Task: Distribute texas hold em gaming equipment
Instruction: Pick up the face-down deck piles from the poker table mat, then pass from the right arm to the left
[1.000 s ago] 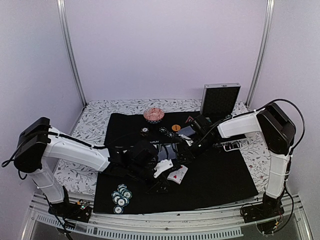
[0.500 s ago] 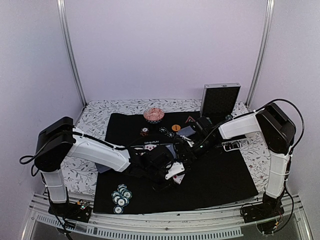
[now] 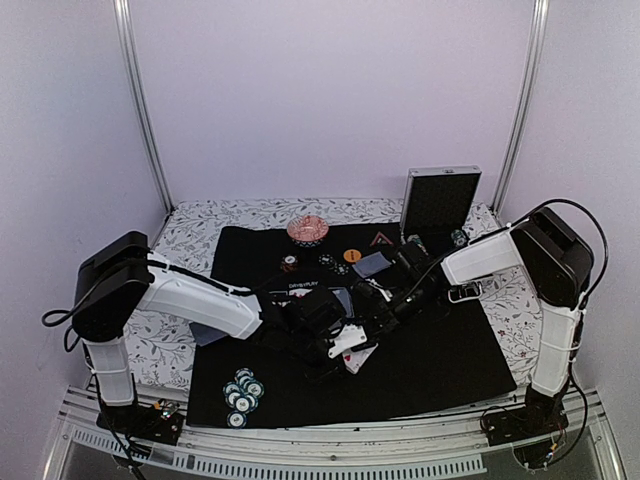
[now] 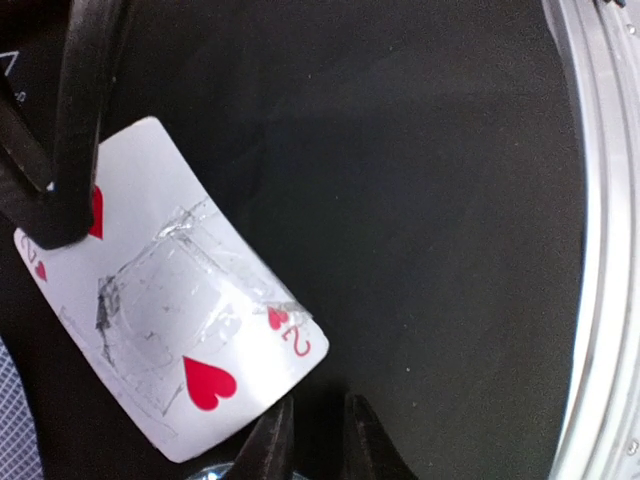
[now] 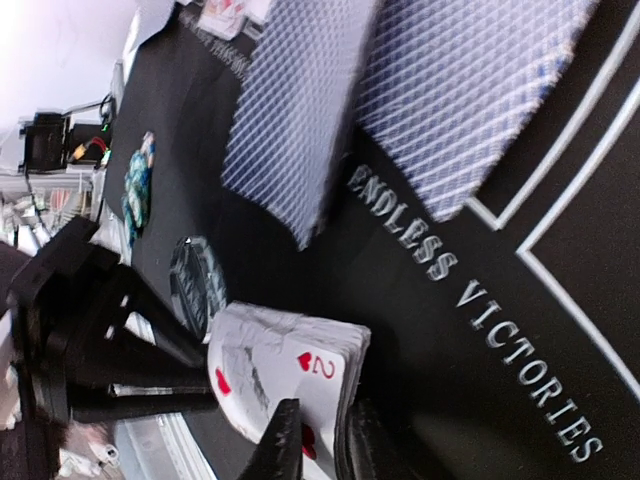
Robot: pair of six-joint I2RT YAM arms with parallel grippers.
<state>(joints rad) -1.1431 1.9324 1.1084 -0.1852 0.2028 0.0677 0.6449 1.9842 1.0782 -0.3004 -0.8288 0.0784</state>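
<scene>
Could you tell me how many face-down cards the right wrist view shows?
2: one card above the ENDLESS lettering, another card right of it at the top; more may be hidden.

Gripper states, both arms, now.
Left gripper: nearly closed beside the two of hearts; grip cannot be told.
Right gripper: closed on that card's corner.

Soft, even light fills the top view. The mat [image 3: 440,350] looks very dark. The right wrist view is blurry. The card [image 4: 170,300] shines a little.
</scene>
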